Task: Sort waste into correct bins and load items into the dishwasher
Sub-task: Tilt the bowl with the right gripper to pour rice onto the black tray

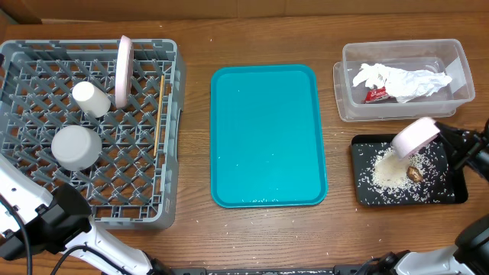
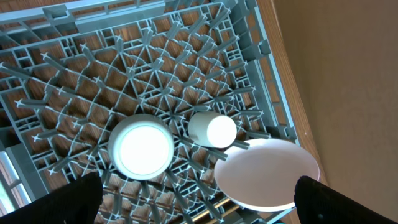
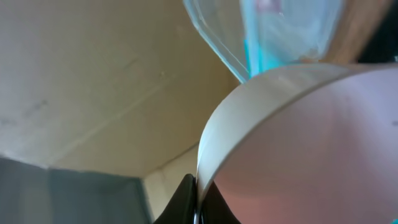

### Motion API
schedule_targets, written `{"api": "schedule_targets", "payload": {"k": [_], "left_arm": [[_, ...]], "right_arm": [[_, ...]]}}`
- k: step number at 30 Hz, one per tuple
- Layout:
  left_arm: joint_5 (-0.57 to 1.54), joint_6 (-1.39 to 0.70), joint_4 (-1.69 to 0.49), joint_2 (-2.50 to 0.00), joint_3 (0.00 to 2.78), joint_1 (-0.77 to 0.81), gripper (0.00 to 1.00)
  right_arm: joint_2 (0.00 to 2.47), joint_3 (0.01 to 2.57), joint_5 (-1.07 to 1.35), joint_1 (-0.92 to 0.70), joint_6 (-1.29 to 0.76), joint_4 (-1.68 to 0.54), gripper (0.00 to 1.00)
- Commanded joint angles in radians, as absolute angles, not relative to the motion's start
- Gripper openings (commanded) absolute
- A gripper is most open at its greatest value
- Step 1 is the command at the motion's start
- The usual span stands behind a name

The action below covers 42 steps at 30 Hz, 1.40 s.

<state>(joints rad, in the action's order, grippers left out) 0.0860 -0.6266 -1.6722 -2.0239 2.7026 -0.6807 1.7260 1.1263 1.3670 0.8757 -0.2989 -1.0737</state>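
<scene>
My right gripper (image 1: 445, 140) is shut on the rim of a pale pinkish bowl (image 1: 414, 136), held tipped over the black tray (image 1: 451, 191); the bowl fills the right wrist view (image 3: 298, 137). Rice grains (image 1: 391, 172) and a brown lump (image 1: 415, 173) lie in that tray. The clear tub (image 1: 458, 57) holds crumpled white paper (image 1: 401, 80) and a red wrapper (image 1: 376, 94). The grey dish rack (image 1: 23, 57) holds a white cup (image 1: 91, 98), an upturned bowl (image 1: 76, 147), an upright plate (image 1: 124, 70) and chopsticks (image 1: 160, 111). My left gripper (image 2: 199, 205) is open above the rack, empty.
A teal serving tray (image 1: 266, 136) lies in the middle of the wooden table. The left arm's elbow is at the front left corner of the rack. The clear tub stands just behind the black tray at the right.
</scene>
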Motion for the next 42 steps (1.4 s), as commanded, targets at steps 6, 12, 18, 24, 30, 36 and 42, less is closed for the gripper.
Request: {"api": "schedule_targets", "payload": {"k": [6,12,18,24,30,36,42], "left_arm": [[0.078,-0.636,-1.671,-2.030,2.698,-0.673,1.00],[0.078,-0.636,-1.671,-2.030,2.698,-0.673,1.00],[0.078,-0.636,-1.671,-2.030,2.698,-0.673,1.00],[0.078,-0.636,-1.671,-2.030,2.698,-0.673,1.00],[0.078,-0.636,-1.671,-2.030,2.698,-0.673,1.00],[0.078,-0.636,-1.671,-2.029,2.698,-0.673,1.00],[0.078,-0.636,-1.671,-2.030,2.698,-0.673,1.00]], "right_arm": [[1.713,1.131,1.420,0.877,-0.319,-0.976,0.04],[1.713,1.131,1.380,0.877,-0.311,-0.936,0.04],[1.713,1.131,1.494,0.877,-0.258,-1.033,0.06],[1.713,1.131,1.567,0.877,-0.304,-1.104,0.04],[1.713,1.131,1.515,0.876,-0.323,-1.066,0.04],[1.678,1.135,1.478,0.847,-0.208,-1.146,0.04],[1.509,1.238,1.226,0.788,-0.295,-1.156,0.04]]}}
